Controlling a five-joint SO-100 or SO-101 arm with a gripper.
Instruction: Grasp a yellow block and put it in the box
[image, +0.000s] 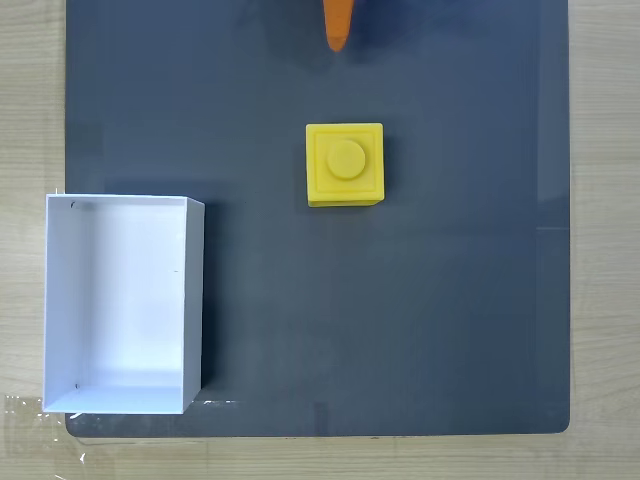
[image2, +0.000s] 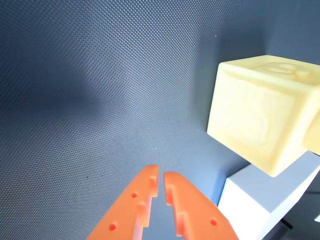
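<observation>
Gripper (image2: 161, 176) nearest in wrist view; we read fingers nearly closed, holding nothing. Block (image: 345, 164) on dark mat (image: 450, 300), apart from fingers. Box (image: 118, 303) at mat's left edge.

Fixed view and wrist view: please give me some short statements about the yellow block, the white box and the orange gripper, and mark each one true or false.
1. The bright yellow plastic block lies inside the white rectangular open-topped box. False: in the fixed view it stands on the dark grey mat, apart from the box.
2. The block's face with the round stud points up in the fixed view. True.
3. The orange two-finger gripper is shut on the block. False: in the wrist view its fingertips are nearly together, holding nothing, and the block sits apart from them.
4. Nothing lies in the box. True.
5. In the fixed view the box sits at the left edge of the mat. True.
</observation>
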